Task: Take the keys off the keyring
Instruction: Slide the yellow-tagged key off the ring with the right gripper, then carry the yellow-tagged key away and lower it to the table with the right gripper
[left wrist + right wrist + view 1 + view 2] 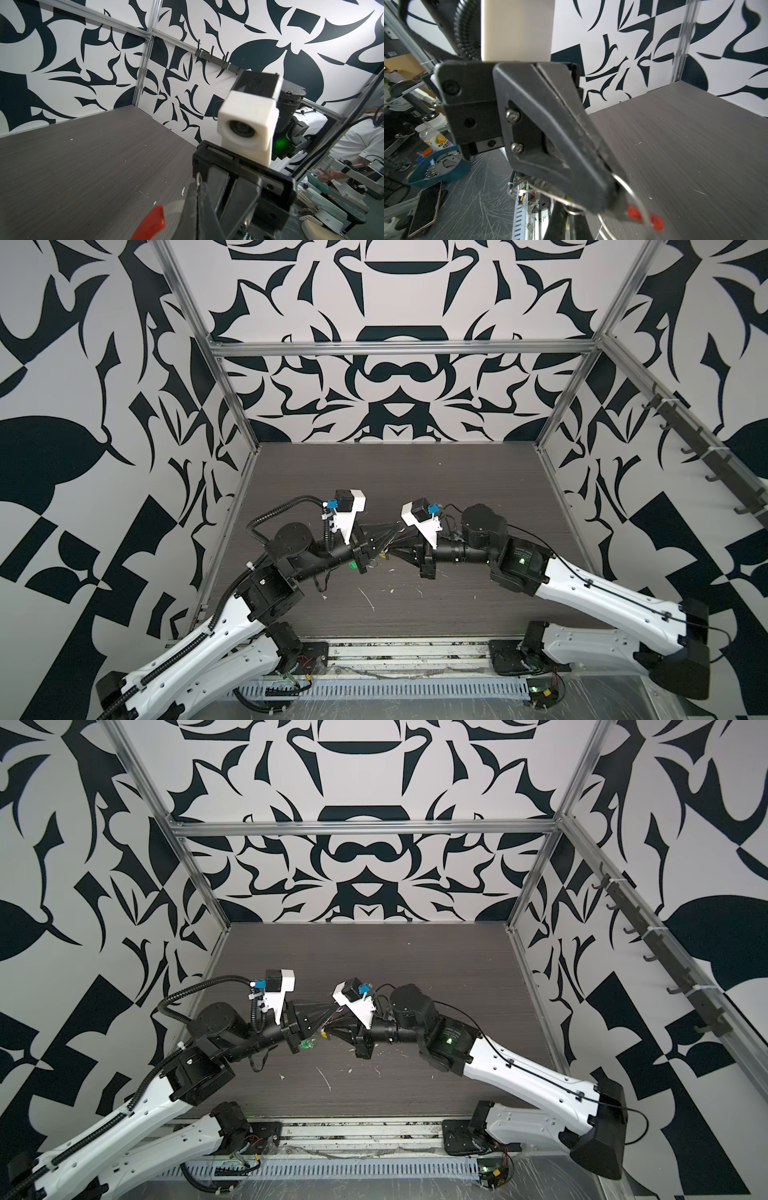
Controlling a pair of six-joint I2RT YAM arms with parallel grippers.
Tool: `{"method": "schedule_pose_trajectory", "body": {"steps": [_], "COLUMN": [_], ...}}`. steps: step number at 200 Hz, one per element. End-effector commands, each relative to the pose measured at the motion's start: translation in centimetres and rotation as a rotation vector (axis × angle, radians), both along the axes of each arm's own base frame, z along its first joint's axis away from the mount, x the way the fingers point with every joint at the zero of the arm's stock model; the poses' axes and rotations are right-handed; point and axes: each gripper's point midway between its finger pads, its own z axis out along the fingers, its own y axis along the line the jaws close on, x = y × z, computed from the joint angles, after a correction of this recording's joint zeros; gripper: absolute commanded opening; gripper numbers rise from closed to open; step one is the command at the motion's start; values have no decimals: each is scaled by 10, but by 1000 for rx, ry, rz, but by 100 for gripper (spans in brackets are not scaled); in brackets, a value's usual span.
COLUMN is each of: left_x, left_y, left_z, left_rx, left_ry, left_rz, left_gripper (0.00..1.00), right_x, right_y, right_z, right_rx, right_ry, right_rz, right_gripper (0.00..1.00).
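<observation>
Large thin silver wire keyring (630,188), red plastic sleeve (149,224), held above dark wood-grain table (415,489). Here's left gripper (610,199) clamped on wire; right gripper (397,549) closed alongside, hold unclear. Tiny green-capped key (306,1045), yellow-capped key (322,1034) dangle below. Wire likely springy, slick; pinch plastic heads.

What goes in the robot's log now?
left gripper: shut on keyring | right gripper: shut on keyring | green key, yellow key: hanging near grippers
</observation>
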Motion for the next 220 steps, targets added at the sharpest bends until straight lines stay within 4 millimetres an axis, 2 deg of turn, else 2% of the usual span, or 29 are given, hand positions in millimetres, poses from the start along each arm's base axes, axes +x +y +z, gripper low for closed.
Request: {"method": "schedule_pose_trajectory", "body": {"steps": [1, 59, 141, 193, 220], "left_x": [-2, -1, 11, 15, 15], "left_y": [1, 17, 41, 52, 53], "left_z": [6, 8, -12, -24, -27], "left_rx": [-33, -7, 46, 52, 46], "left_ry": [-19, -59, -30, 5, 11], "left_rz": [-4, 68, 217, 270, 277], "left_gripper": [0, 0, 0, 0, 0], "right_x": [-10, -2, 3, 43, 76], "right_y": [4, -12, -49, -76, -86], "right_z": [40, 19, -8, -34, -68], "right_rx": [101, 54, 8, -38, -46], "right_ry": [-59, -38, -32, -3, 177], "right_rz": [60, -36, -191, -440, -491], "right_gripper": [0, 0, 0, 0, 0]}}
